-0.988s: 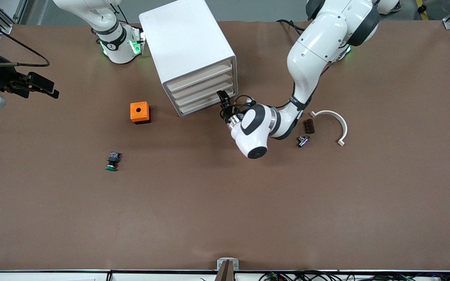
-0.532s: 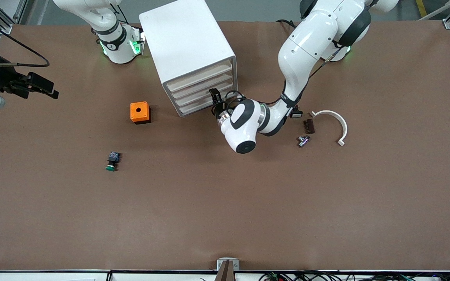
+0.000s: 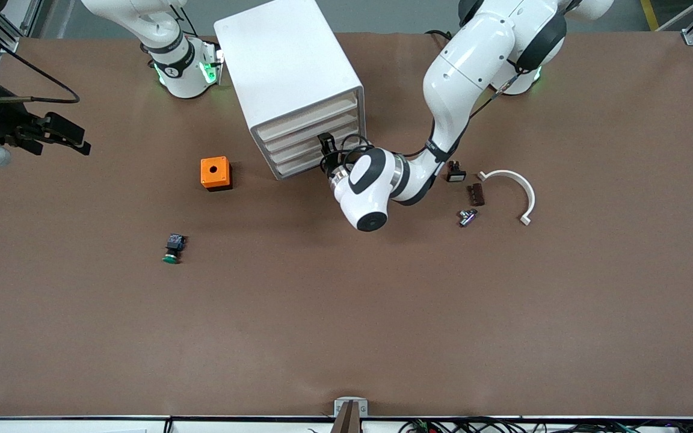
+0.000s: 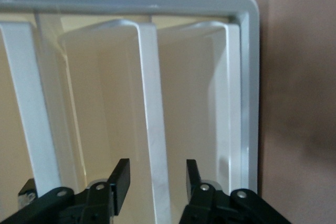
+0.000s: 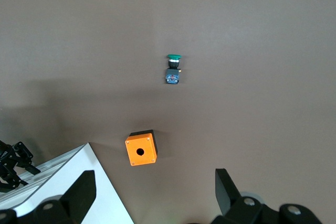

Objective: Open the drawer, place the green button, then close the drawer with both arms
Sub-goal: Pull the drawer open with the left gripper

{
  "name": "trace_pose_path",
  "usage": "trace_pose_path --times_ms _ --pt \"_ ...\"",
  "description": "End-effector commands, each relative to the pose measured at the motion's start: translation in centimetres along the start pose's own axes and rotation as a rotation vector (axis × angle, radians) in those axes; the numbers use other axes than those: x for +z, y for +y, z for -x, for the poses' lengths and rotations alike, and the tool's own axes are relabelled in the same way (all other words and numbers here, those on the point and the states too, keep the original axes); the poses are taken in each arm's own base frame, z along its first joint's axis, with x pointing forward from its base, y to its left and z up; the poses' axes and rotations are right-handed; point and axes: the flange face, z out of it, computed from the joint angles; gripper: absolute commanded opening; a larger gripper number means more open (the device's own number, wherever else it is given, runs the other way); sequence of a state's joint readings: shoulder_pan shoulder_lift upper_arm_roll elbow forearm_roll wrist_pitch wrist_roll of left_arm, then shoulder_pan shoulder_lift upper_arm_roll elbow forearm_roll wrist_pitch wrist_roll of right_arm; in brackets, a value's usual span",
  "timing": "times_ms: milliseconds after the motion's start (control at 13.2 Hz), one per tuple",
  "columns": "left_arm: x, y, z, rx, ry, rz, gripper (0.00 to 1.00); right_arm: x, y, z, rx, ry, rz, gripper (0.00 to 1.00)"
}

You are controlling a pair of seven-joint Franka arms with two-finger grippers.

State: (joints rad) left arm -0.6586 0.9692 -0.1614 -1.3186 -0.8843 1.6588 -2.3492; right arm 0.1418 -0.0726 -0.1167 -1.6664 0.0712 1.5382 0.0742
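Brown worktop [image 3: 346,313]. Button [image 3: 172,248] lies flat, cap end nearest front camera, nearer than orange box [image 3: 215,173]. Left gripper [image 4: 155,179] at cabinet's [image 3: 289,72] drawer [image 3: 304,157], jaws narrowly straddling its front lip. Right gripper [image 5: 155,192] waits, jaws wide.

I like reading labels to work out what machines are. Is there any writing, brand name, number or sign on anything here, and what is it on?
No text can be read for certain.
Right arm's base: a small dark round mark on the black band, too small to read.
Cabinet, orange box, button: no writing shows.
Small parts by the curved white piece: too small to tell.
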Motion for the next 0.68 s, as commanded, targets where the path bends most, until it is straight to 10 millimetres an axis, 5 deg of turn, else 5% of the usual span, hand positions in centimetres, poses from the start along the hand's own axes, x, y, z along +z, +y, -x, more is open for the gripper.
trace_pose_path --times_ms 0,380,608 --pt "0.6 1.1 0.4 0.009 -0.025 -0.009 0.45 -0.7 -0.5 0.3 -0.019 0.020 0.017 1.00" --pt "0.0 2.0 0.2 -0.004 -0.050 -0.011 0.02 -1.0 -0.5 0.0 -0.021 0.042 0.020 1.00" --pt "-2.2 2.7 -0.4 -0.017 -0.088 -0.014 0.00 -1.0 -0.5 -0.1 -0.027 0.047 0.060 1.00"
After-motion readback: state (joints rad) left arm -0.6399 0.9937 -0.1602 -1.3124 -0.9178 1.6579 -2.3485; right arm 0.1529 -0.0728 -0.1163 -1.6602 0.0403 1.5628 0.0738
